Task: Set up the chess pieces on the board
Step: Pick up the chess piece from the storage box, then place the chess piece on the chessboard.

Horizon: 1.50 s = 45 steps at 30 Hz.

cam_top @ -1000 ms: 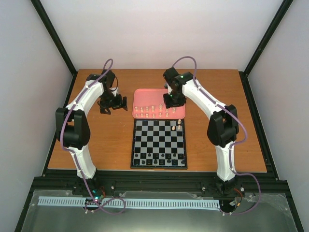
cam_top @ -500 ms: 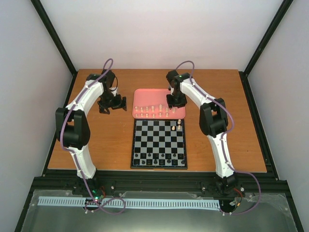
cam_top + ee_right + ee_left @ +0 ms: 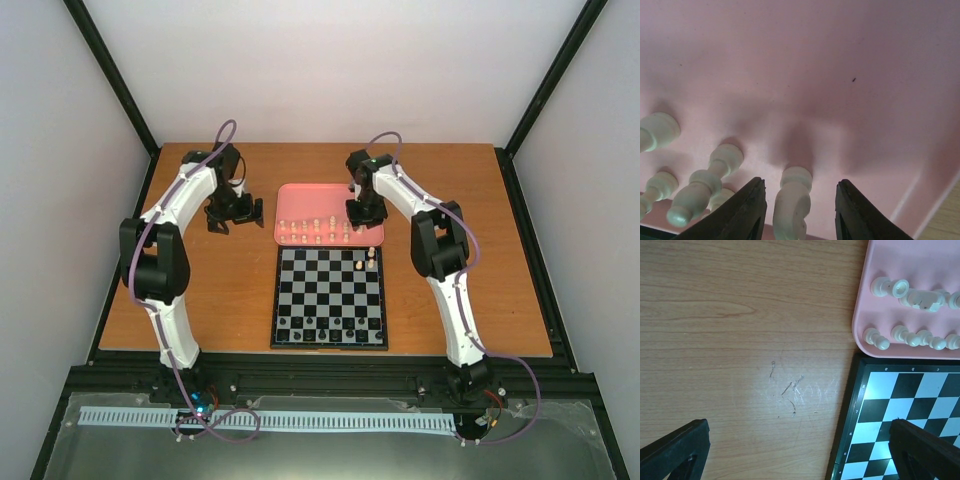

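Black right tool (image 3: 801, 183) stands released, straddling without contact one of the cream chess pieces (image 3: 792, 200) on the pink tray (image 3: 850, 75); left tool (image 3: 799, 425) hangs released over tabletop (image 3: 740, 340) beside the board (image 3: 900, 405).

The left arm (image 3: 183, 196) and right arm (image 3: 408, 196) are reaching forward, the left end effector (image 3: 232, 216) hovering with jaws spread wide, the right end effector (image 3: 362, 213) pointing down, jaws slightly parted.

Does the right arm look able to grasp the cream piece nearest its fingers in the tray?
Probably yes: the right gripper is open, fingers either side of that cream piece on the pink tray. A neighbouring piece close to one finger might get nudged.
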Motion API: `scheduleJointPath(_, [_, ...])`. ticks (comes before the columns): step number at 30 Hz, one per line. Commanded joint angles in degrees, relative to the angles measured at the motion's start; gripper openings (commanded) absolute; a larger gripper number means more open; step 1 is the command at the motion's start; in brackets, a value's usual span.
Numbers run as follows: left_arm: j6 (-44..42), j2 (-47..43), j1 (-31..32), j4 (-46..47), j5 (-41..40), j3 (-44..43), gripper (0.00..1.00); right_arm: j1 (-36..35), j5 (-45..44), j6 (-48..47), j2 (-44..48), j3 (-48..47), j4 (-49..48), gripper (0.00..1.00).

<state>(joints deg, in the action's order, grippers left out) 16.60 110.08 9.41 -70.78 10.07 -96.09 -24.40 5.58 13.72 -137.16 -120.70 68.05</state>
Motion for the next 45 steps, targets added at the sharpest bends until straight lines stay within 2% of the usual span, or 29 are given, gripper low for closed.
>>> scheduleJointPath(1, [-1.05,1.33,0.17,-1.02,0.15,-2.89,1.00,0.31,1.00,-0.71,-1.32,-1.75,0.33,0.38])
scheduleJointPath(10, [-1.11,1.85,0.16,-1.07,0.22,-3.04,1.00,0.32,0.53,-0.71,-1.17,-1.58,0.97,0.18])
scheduleJointPath(15, [-1.05,1.51,0.16,-0.89,0.17,-2.58,1.00,0.32,-0.02,-0.79,0.38,-1.11,1.80,0.13])
scheduleJointPath(23, [-0.97,0.43,0.17,-0.55,0.61,-1.68,1.00,-1.02,0.42,-0.44,7.28,0.44,4.81,0.13])
scheduleJointPath(32, [-0.82,-0.49,0.18,0.34,1.54,0.01,1.00,-3.74,1.79,-0.51,14.71,11.80,5.01,0.13])
scheduleJointPath(45, [-0.78,-0.63,0.17,0.37,1.73,0.12,1.00,-5.39,1.77,0.52,14.42,16.71,1.21,0.13])
